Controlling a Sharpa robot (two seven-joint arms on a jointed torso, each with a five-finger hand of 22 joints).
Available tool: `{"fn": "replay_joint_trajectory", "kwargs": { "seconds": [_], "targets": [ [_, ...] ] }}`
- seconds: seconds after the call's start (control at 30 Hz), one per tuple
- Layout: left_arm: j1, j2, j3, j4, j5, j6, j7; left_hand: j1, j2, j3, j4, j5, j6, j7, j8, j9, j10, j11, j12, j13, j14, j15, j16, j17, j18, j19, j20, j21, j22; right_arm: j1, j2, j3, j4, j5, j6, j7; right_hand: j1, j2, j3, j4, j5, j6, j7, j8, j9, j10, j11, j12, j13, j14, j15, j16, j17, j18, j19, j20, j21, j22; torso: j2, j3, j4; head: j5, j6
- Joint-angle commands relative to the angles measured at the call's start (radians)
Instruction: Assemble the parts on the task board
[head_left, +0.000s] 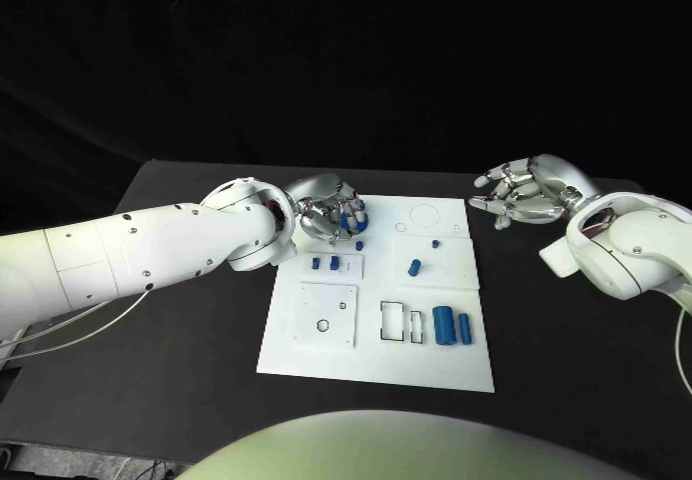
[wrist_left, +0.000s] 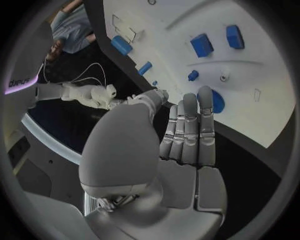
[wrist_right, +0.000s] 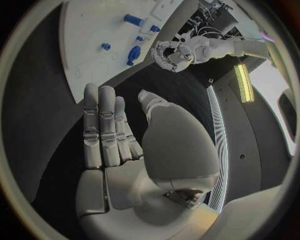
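Two hands empty: left hand (head_left: 329, 212) over task board (head_left: 378, 345) far-left corner, fingers bent, apart; right hand (head_left: 522, 192) beyond board's right edge, fingers loosely spread. Blue parts (head_left: 453, 326) on board.

bright, sharp; wrist views fisheye-bent

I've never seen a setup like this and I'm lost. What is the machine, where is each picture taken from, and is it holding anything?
It is a robot with two white arms ending in silver hands. One picture looks down from its head; the two round ones come from cameras at its wrists. On the black table lies a white task board with small blue parts on it. The left hand hovers over the board's far left corner; the right hand hangs over the table beside it. Both hold nothing, fingers apart.
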Motion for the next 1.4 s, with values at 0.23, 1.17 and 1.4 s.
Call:
{"fn": "replay_joint_trajectory", "kwargs": {
  "seconds": [0.23,1.17,1.4],
  "targets": [
    [-0.004,0.050,-0.007,-0.036,-0.271,0.065,-0.021,0.002,-0.003,-0.056,0.016,-0.007,0.019,0.000,-0.028,-0.070,-0.020,-0.001,-0.013,-0.059,0.063,0.000,0.111,0.023,0.012,0.045,0.003,0.058,0.043,-0.003,0.000,0.000,0.000,-0.002,0.005,0.008,0.002,0.013,-0.005,-0.004,0.004,0.008,-0.001,0.003,0.002,-0.018,-0.010,0.001,-0.002,-0.004,0.002,-0.007,0.002,0.019,0.007,0.001,-0.007,-0.002,0.001,-0.0001,-0.0006,-0.003,0.000],
    [-0.010,0.117,-0.010,-0.112,-0.350,0.135,-0.068,0.048,0.015,-0.079,0.049,-0.012,0.075,-0.010,-0.028,-0.129,0.010,-0.004,-0.024,-0.122,0.167,-0.004,0.317,0.145,-0.035,0.175,0.001,0.343,0.359,-0.006,0.004,0.000,0.000,-0.002,0.007,0.009,0.002,0.013,-0.005,-0.004,0.004,0.008,-0.001,0.003,0.002,-0.018,-0.010,0.001,-0.002,-0.004,0.002,-0.007,0.002,0.019,0.007,0.001,-0.007,-0.002,0.001,0.0018,0.0006,-0.007,0.000],
    [-0.011,0.129,-0.011,-0.120,-0.343,0.146,-0.062,0.051,0.017,-0.068,0.049,-0.013,0.089,-0.016,-0.028,-0.137,0.036,-0.011,-0.021,-0.129,0.188,-0.009,0.346,0.170,-0.042,0.193,-0.001,0.383,0.405,-0.006,0.005,0.000,0.000,-0.002,0.008,0.009,0.002,0.013,-0.005,-0.004,0.004,0.008,-0.001,0.003,0.002,-0.018,-0.010,0.001,-0.002,-0.004,0.002,-0.007,0.002,0.019,0.007,0.001,-0.007,-0.002,0.001,0.0014,0.0004,-0.004,0.000]
  ]
}}
